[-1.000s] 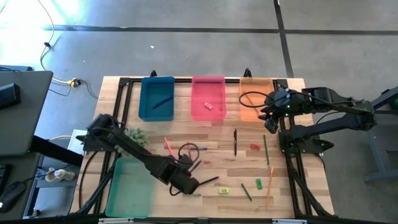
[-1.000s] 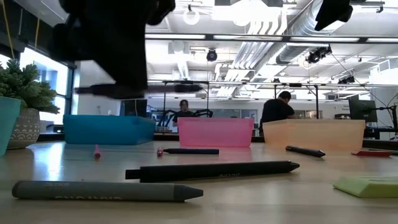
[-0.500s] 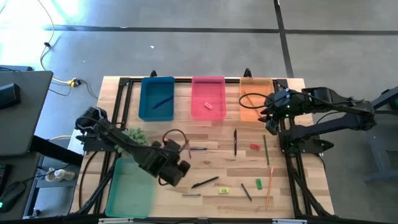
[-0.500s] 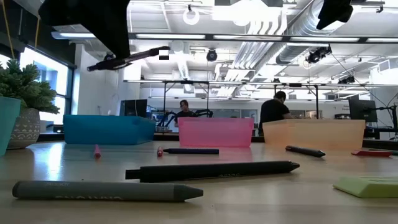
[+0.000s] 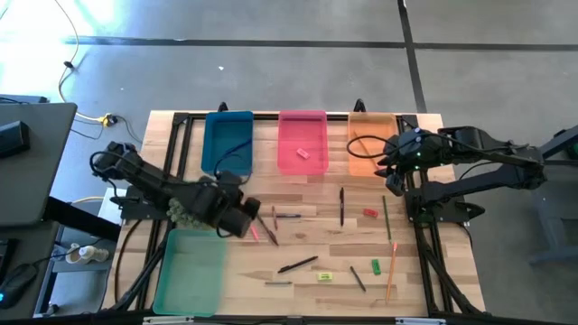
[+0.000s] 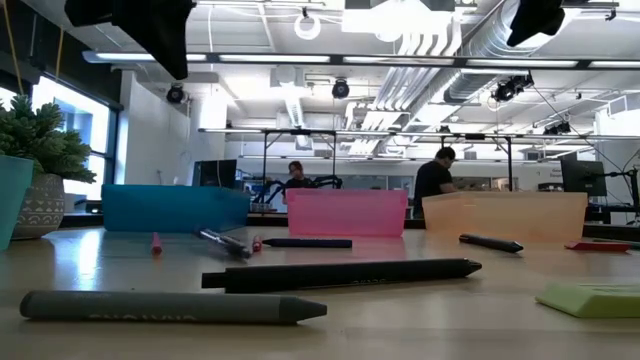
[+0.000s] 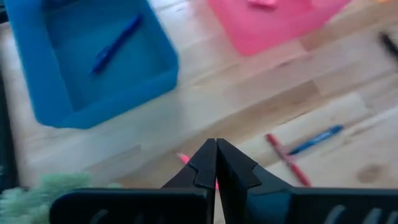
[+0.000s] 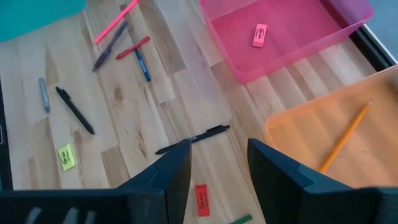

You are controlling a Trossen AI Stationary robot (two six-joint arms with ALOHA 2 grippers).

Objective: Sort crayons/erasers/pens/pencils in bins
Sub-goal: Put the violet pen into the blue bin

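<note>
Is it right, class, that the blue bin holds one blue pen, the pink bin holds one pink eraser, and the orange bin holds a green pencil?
Not quite. The pencil in the orange bin is orange, not green; the right wrist view shows it. The rest stands: a blue pen lies in the blue bin, and a pink eraser in the pink bin.

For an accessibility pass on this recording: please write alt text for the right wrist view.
Open right gripper hovers over a wooden table, above a black pen. Ahead, the pink bin holds one pink eraser and the orange bin one orange pencil. A red eraser, yellow eraser and more sticks lie loose.
</note>
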